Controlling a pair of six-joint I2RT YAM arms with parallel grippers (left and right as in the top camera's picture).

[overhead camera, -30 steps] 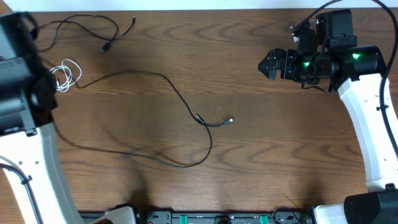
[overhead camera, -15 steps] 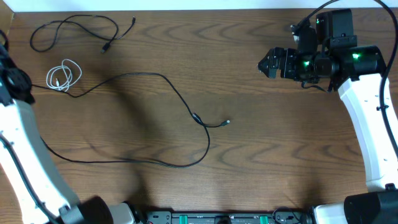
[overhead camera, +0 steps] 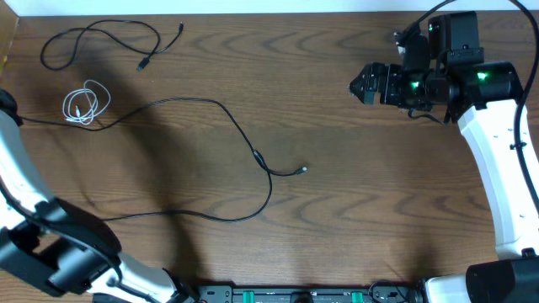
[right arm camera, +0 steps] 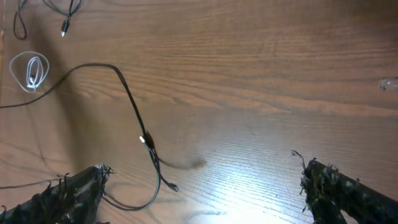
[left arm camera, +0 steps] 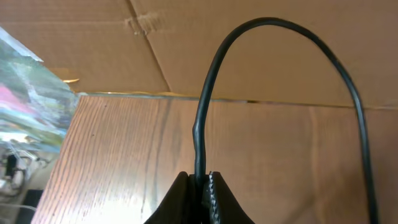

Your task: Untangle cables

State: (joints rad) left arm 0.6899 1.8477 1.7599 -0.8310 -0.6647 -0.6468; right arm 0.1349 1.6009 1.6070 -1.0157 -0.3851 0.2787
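Note:
A long thin black cable [overhead camera: 221, 108] snakes across the table from the left edge, its plug end [overhead camera: 302, 171] near the middle; it also shows in the right wrist view [right arm camera: 134, 112]. My left gripper [left arm camera: 199, 178] is shut on a black cable [left arm camera: 267, 23] that arches above the jaws; in the overhead view the gripper lies past the left edge. A short white coiled cable [overhead camera: 84, 103] lies at the far left, touching the long cable. A second black cable [overhead camera: 101, 35] lies looped at the back left. My right gripper [overhead camera: 357, 87] is open and empty at the back right, above the table.
The left arm's white link and dark elbow [overhead camera: 50, 252] fill the front left corner. A cardboard wall [left arm camera: 261, 62] stands beyond the table's edge. Robot bases [overhead camera: 295, 295] line the front edge. The right arm [overhead camera: 493, 168] runs along the right side.
The left arm has swung left and toward the front, out of the back left area. The long black cable has been dragged left; its plug end has shifted slightly left. The right arm has not moved.

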